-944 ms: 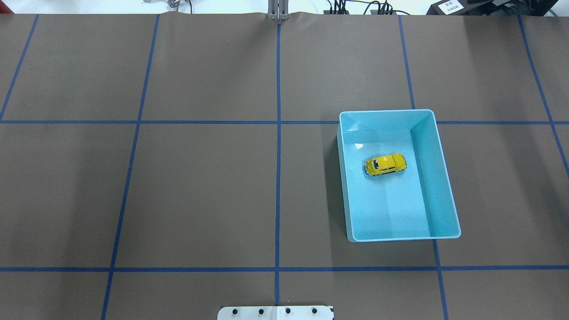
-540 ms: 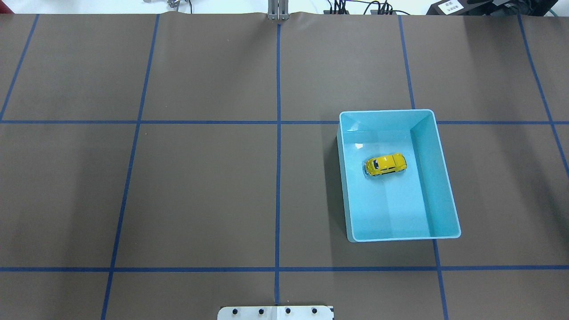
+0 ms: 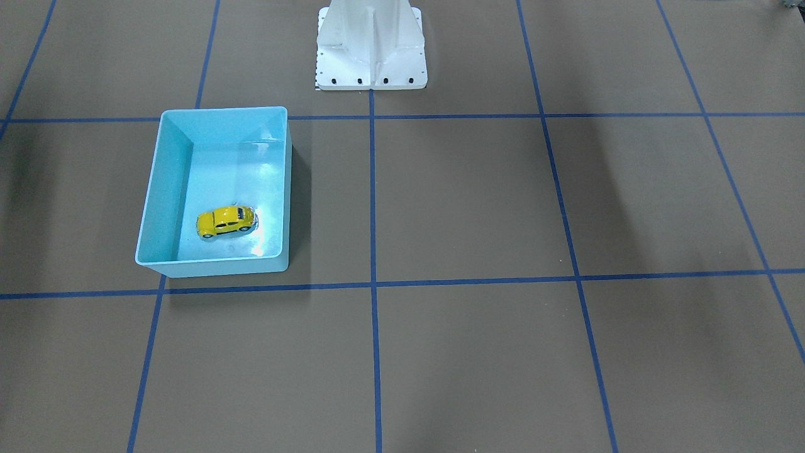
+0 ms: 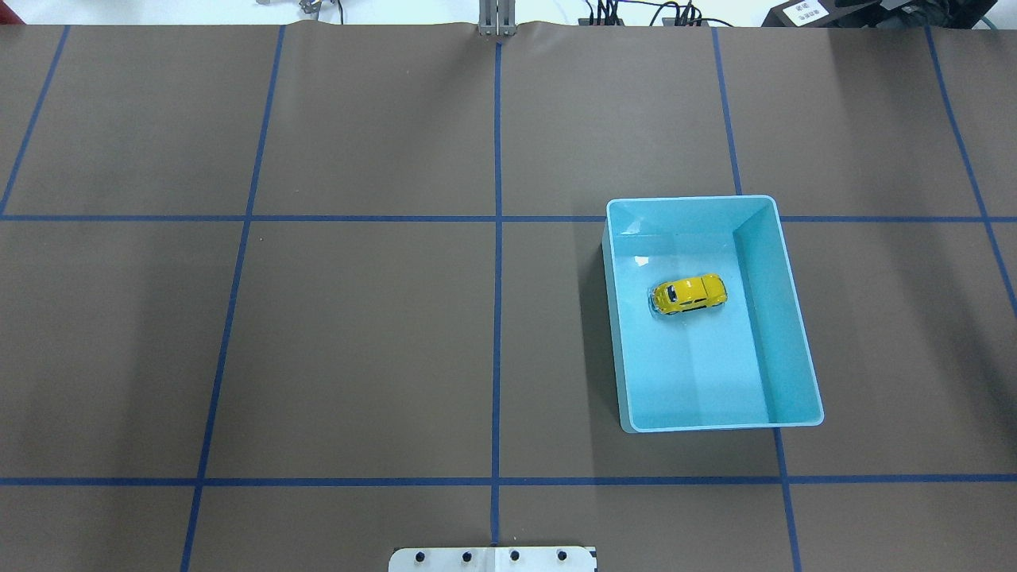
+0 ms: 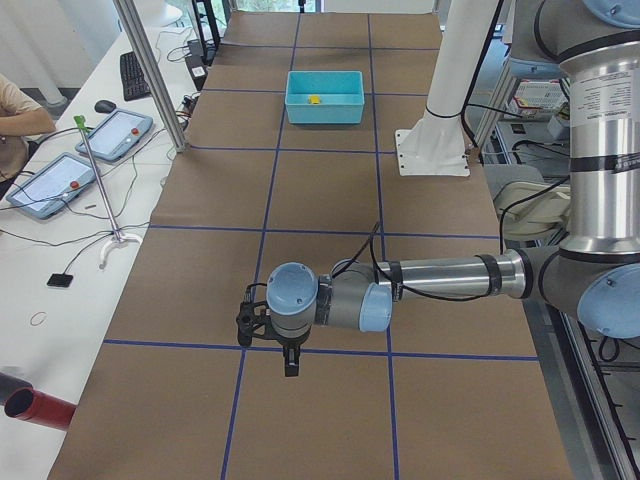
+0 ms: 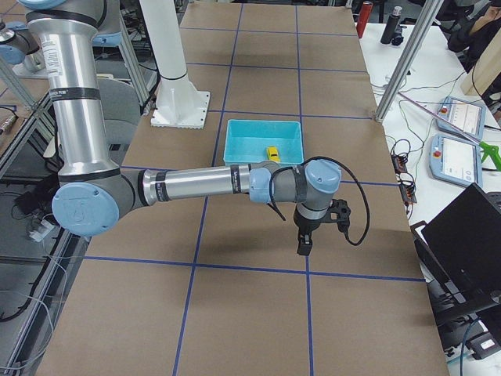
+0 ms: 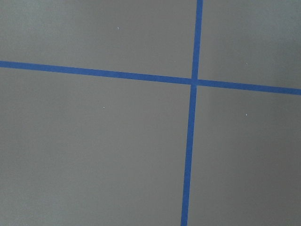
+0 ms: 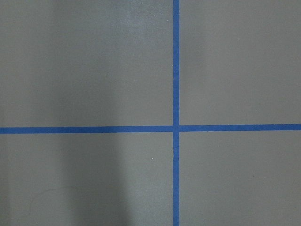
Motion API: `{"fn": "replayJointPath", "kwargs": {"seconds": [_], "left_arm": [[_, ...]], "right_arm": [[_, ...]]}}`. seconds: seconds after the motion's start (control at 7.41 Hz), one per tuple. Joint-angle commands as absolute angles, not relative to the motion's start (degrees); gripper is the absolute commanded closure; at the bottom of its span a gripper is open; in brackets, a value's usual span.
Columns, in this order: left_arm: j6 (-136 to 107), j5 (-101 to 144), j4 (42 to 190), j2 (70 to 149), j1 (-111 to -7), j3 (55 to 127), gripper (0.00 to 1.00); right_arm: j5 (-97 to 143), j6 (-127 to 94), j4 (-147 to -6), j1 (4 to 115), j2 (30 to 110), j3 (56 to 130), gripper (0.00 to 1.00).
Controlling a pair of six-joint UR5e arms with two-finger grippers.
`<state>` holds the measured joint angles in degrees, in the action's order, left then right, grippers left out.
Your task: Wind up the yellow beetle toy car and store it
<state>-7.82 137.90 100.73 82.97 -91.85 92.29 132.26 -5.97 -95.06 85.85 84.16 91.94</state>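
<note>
The yellow beetle toy car sits upright on the floor of the light-blue bin, near its middle. It also shows in the front-facing view, in the left view and in the right view. No gripper is near it. My left gripper shows only in the left view, high above the brown table, far from the bin. My right gripper shows only in the right view, above the table well away from the bin. I cannot tell whether either is open or shut.
The brown table cover carries a blue tape grid. The white robot base stands at the table's edge. Both wrist views show only bare cover and tape crossings. Tablets, cables and an operator's arm lie beside the table.
</note>
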Motion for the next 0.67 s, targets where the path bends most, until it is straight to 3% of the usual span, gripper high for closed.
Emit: {"fn": "replayJointPath", "kwargs": {"seconds": [0.0, 0.54], "left_arm": [[-7.8, 137.9, 100.7, 83.0, -91.8, 92.3, 0.00], [-7.8, 137.9, 101.0, 83.0, -91.8, 92.2, 0.00]], "right_arm": [[132.3, -6.0, -94.9, 85.9, 84.5, 91.8, 0.00], [132.2, -6.0, -94.8, 85.9, 84.5, 91.4, 0.00]]}}
